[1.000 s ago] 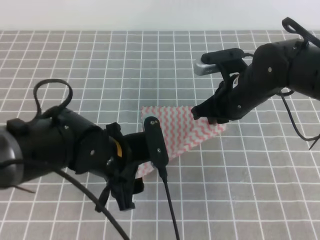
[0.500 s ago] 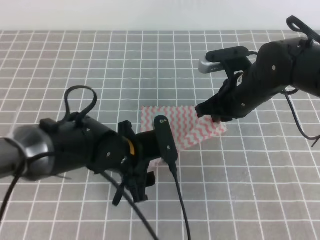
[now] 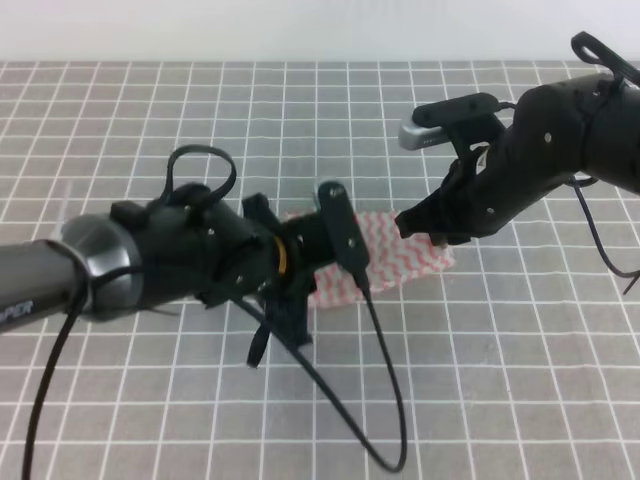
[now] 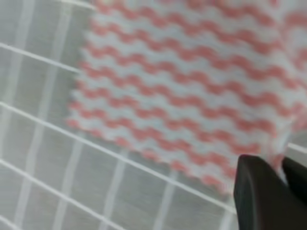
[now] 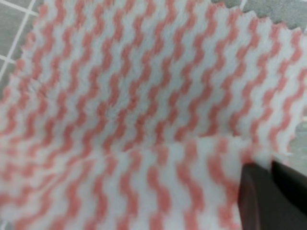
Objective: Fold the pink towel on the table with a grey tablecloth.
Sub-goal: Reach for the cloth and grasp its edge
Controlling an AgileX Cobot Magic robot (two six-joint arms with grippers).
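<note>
Left tool (image 4: 271, 179) has advanced, both tools pinching pink towel (image 3: 400, 255).

Pink towel (image 3: 400, 255) with pink-and-white zigzag stripes, partly doubled over, mid grey gridded tablecloth (image 3: 300, 120)

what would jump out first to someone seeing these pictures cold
Two bulky black arms converge mid-table on the pink towel, nearly hiding it. The left gripper and right gripper each pinch a towel edge in their jaws. Beneath lies the grey tablecloth with its white grid.
</note>
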